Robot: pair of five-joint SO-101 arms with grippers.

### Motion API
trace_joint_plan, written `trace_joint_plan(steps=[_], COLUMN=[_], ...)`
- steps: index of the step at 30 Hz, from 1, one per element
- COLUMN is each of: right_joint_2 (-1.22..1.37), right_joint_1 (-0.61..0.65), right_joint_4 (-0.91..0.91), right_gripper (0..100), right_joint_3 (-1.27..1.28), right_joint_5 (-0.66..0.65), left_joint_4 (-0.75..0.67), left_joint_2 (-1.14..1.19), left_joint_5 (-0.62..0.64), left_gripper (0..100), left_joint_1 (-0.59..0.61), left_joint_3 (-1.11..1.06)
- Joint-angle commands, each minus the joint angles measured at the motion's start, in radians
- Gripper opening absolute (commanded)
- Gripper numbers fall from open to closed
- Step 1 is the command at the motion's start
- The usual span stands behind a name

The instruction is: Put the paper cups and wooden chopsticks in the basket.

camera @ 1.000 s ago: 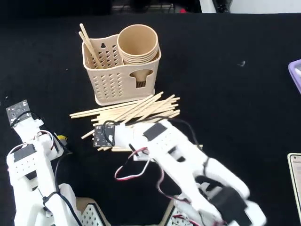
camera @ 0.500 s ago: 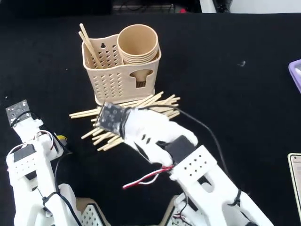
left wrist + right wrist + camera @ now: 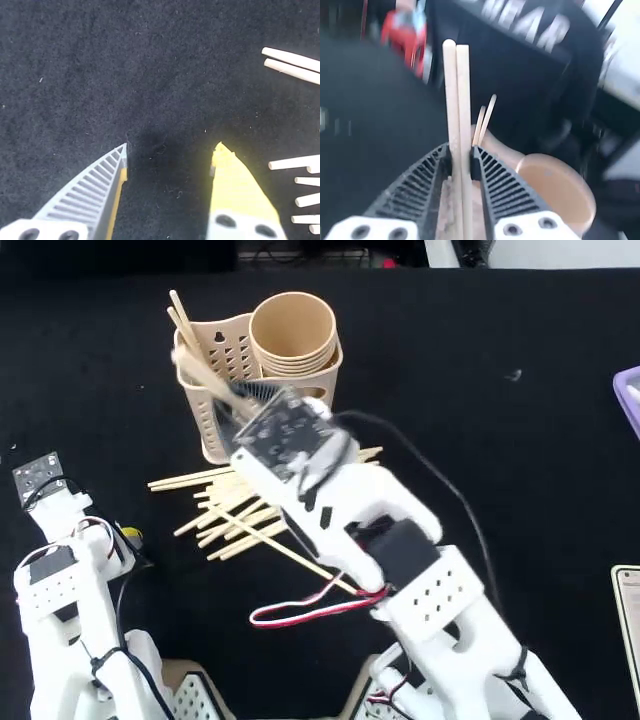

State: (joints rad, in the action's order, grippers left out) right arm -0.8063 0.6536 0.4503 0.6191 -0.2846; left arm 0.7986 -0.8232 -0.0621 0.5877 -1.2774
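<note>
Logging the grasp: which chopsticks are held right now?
The pair clamped in the right gripper, up near the basket. The loose pile lies on the table; two others stand in the basket.

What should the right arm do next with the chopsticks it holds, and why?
Probably lift their tip over the basket's open compartment before letting go: the right gripper is shut on the chopsticks, which slant near the basket, and the paper cups fill the other compartment.

Stacked tan paper cups (image 3: 292, 328) stand in the perforated beige basket (image 3: 225, 415), with two wooden chopsticks (image 3: 183, 320) leaning in the next compartment. A loose pile (image 3: 215, 510) lies flat just in front, and one pair (image 3: 456, 100) is raised, clamped in the right gripper (image 3: 460, 150).
</note>
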Motion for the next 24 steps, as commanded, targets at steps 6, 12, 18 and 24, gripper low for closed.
trace_joint_plan(steps=[6,12,18,24], right_joint_2=[0.229,0.449,0.582,0.621], right_joint_1=[0.009,0.005,0.005,-0.038], right_joint_4=[-0.402,-0.531,-0.531,-0.450], right_gripper=[1.1,1.1,1.1,1.2], right_joint_3=[-0.196,-0.374,-0.476,-0.407], right_joint_5=[0.061,0.061,0.061,0.061], left_joint_4=[-0.002,0.000,0.000,0.000], left_joint_2=[-0.021,-0.021,-0.021,-0.021], left_joint_5=[0.005,0.005,0.005,0.005], left_gripper=[27,27,27,27], left_joint_1=[-0.008,-0.008,-0.008,-0.008], left_joint_3=[0.010,0.010,0.010,0.012])
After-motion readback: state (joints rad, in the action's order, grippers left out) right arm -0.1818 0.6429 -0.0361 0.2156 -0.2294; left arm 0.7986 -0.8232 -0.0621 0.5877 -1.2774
